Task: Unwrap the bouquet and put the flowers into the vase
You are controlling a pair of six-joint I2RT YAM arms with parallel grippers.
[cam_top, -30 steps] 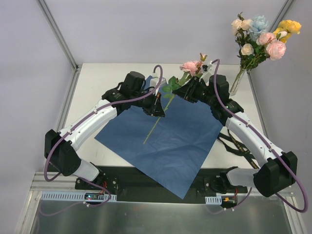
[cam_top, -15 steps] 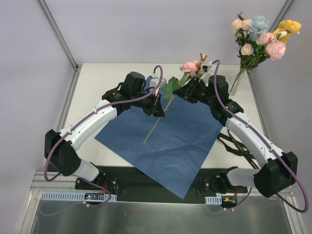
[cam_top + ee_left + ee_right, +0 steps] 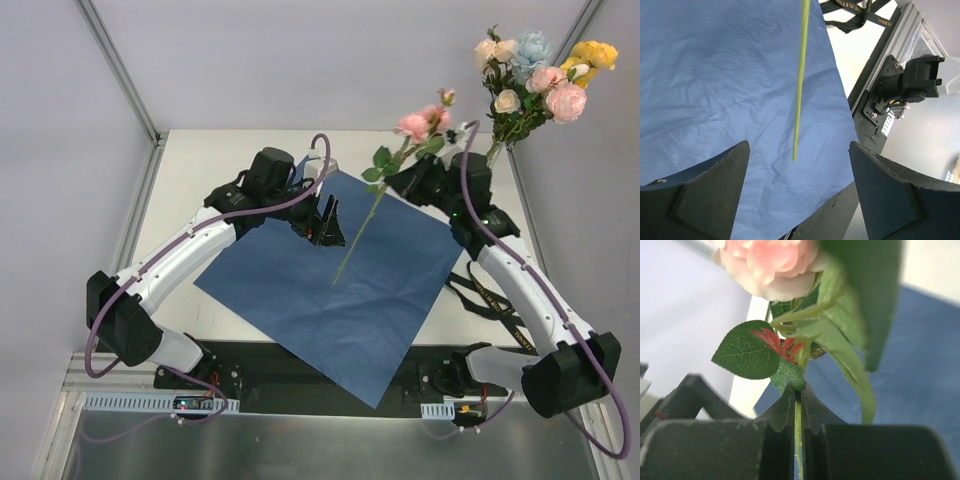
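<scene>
The bouquet is unwrapped: its blue paper (image 3: 300, 290) lies spread flat on the table. My right gripper (image 3: 405, 180) is shut on the green stem (image 3: 798, 430) of a pink flower spray (image 3: 425, 122), just under its leaves (image 3: 742, 350). That stem (image 3: 358, 235) hangs slanting above the paper, its tip free. My left gripper (image 3: 328, 222) stands open over the paper, and the stem tip (image 3: 800, 80) hangs beyond its fingertips without touching them. The clear vase (image 3: 487, 168) at the back right holds several flowers (image 3: 535, 70).
A black ribbon (image 3: 478, 295) lies on the table to the right of the paper, under my right arm. Grey walls and metal frame posts close in the table at the back and sides. The vase stands near the right wall.
My left gripper has opened and let go of the stem. My right gripper has shut on the stem and lifted the pink flower up and to the right, nearer the vase.
</scene>
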